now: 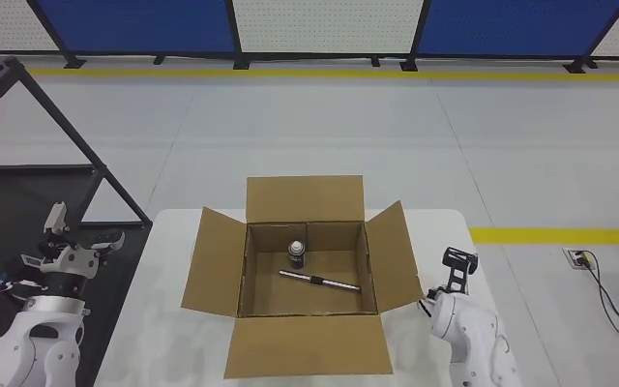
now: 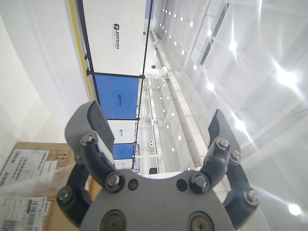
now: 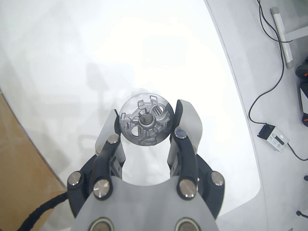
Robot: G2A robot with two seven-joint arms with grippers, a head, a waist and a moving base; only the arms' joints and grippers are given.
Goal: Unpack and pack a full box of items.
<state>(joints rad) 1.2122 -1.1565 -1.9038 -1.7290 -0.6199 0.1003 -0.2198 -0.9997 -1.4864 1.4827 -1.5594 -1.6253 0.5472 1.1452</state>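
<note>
An open cardboard box (image 1: 303,207) stands in the middle of the white table (image 1: 435,227). Inside it lie a small dark can with a white top (image 1: 296,254) and a long metal rod (image 1: 319,281). My right gripper (image 3: 146,119) hangs over bare table to the right of the box, shut on a round grey metal disc (image 3: 146,119) with cut-outs and a centre hub. In the top view that arm (image 1: 462,319) sits beside the box's right flap. My left gripper (image 2: 156,123) is open and empty, pointing upward, out past the table's left edge (image 1: 60,247).
The box's four flaps are spread out around it. A labelled box side (image 2: 36,159) is near the left gripper. A black frame (image 1: 68,135) stands to the left. Cables and a small power unit (image 3: 273,138) lie on the floor to the right.
</note>
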